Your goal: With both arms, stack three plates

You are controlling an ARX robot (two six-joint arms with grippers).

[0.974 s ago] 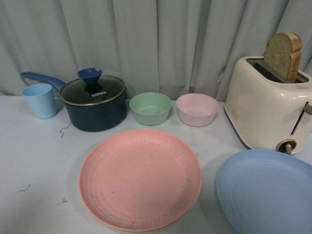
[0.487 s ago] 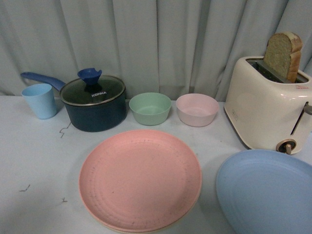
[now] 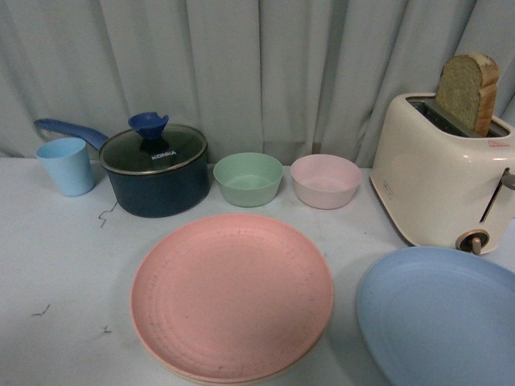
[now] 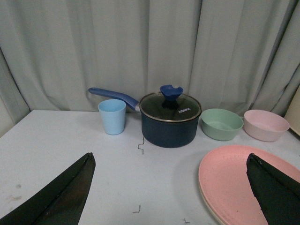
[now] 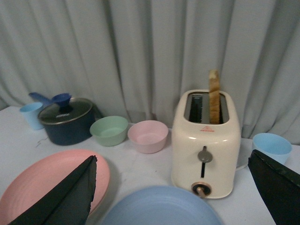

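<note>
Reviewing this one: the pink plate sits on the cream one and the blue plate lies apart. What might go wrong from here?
1. The blue plate lies close to the toaster; the open right gripper, reaching for its rim, may bump the toaster.
2. If the blue plate lands off-centre, it could push the pink plate sideways on the cream plate beneath it.

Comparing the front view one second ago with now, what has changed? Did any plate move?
Nothing visibly changed. The round matte pink plate and the light blue plate lie apart as before, the blue one near the cream toaster. Neither arm appears in the front view.
</note>
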